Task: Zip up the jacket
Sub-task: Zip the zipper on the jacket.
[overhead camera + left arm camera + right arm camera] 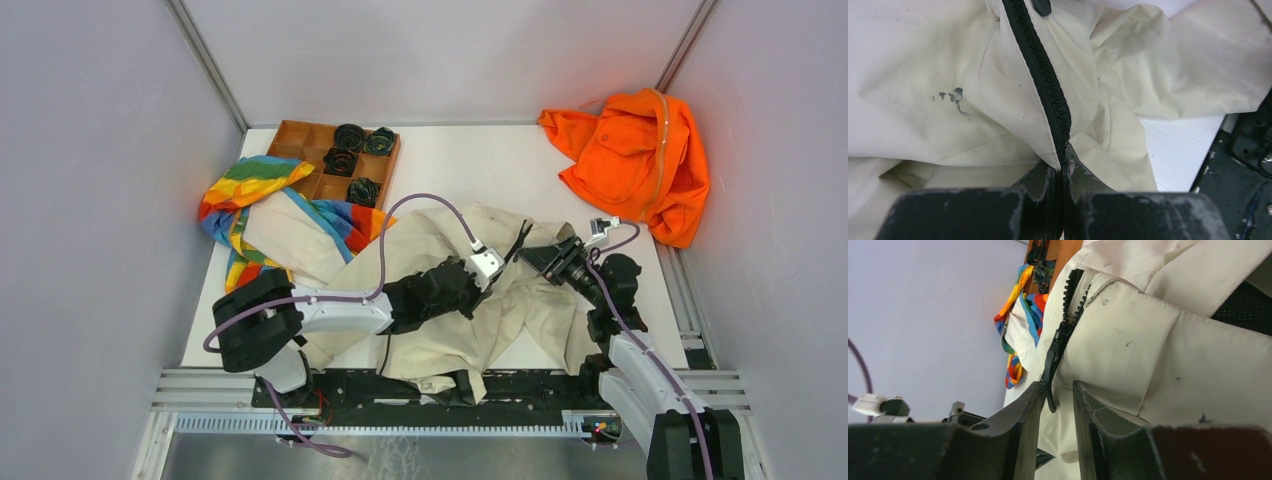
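Both on crumpled cream jacket's [540,300] toothed zipper [1045,80]: left jaws pinching, right jaws parted.

Crumpled jacket [450,345] on white table [480,165]

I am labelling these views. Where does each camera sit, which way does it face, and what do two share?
Top external: above, behind the arms, looking down on the table; both arms, left gripper and right gripper at the jacket.
Left wrist: on the left arm, facing the zipper past its shut fingers.
Right wrist: on the right arm, facing the zipper pull between its parted fingers.
Both wrist views share the zipper.
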`<state>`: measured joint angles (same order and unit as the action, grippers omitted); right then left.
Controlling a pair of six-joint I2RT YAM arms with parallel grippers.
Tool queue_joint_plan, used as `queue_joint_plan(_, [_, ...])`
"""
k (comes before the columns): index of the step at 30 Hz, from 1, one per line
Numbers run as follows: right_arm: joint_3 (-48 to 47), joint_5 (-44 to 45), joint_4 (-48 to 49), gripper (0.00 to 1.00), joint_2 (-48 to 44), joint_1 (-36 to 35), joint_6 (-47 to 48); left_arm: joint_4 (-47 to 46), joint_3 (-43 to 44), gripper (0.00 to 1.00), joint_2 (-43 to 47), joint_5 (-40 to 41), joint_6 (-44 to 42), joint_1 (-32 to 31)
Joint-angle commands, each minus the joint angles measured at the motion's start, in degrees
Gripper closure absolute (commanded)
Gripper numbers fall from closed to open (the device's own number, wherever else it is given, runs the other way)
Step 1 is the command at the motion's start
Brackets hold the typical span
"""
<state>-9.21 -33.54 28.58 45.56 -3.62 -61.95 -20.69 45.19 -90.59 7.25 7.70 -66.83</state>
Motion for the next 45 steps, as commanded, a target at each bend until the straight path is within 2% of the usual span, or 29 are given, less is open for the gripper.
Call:
queue_joint_plan(1, [-3.2, 1.3, -4.1, 0.65, -0.7, -0.1, 5.5, 2.4, 3.7, 0.98, 3.0, 6.7, -6.6, -1.7])
queue_joint_plan(5, [-3.2, 1.4, -2.9, 0.66, -0.5, -0.1, 6.1, 5.3, 5.5, 0.98, 2.5, 8.6, -10.1, -3.0])
queue_joint_plan(12, [-3.9, 0.2, 0.1, 0.62, 0.6, -0.2, 7.6, 8.3, 8.1, 0.98, 1.4, 10.4, -14.0, -4.6])
queue_joint_plan(14, [-4.7, 0.2, -1.1, 0.67, 0.8, -0.2, 10.0, 9.0, 8.6, 0.98, 1.3, 10.9, -14.9, -4.9])
queue_joint_plan(19, [-9.8, 1.8, -9.7, 0.88, 0.7, -1.5, 22.1, 10.5, 9.3, 0.98, 1.4, 11.8, -16.4, -5.1])
queue_joint_plan(22, [-13.0, 3.2, -15.1, 0.92, 0.8, -2.6, 29.4, 11.3, 9.4, 0.98, 1.5, 11.8, -16.9, -5.1])
queue_joint_plan(32, [-18.9, 6.2, -28.4, 0.87, 3.5, -6.8, 48.1, 12.5, 9.1, 0.98, 2.3, 11.9, -16.6, -5.1])
queue_joint_plan(37, [-20.4, 9.0, -34.4, 0.77, 4.5, -8.2, 53.7, 12.6, 8.6, 0.98, 2.9, 11.8, -16.3, -5.1])
queue_joint_plan(42, [-21.5, 8.7, -36.9, 0.67, 4.5, -8.2, 54.8, 12.5, 8.3, 0.98, 2.8, 11.0, -15.6, -5.0])
queue_joint_plan(45, [-22.2, 6.3, -37.4, 0.57, 2.9, -8.2, 57.1, 12.1, 7.5, 0.98, 3.2, 10.6, -15.0, -5.0])
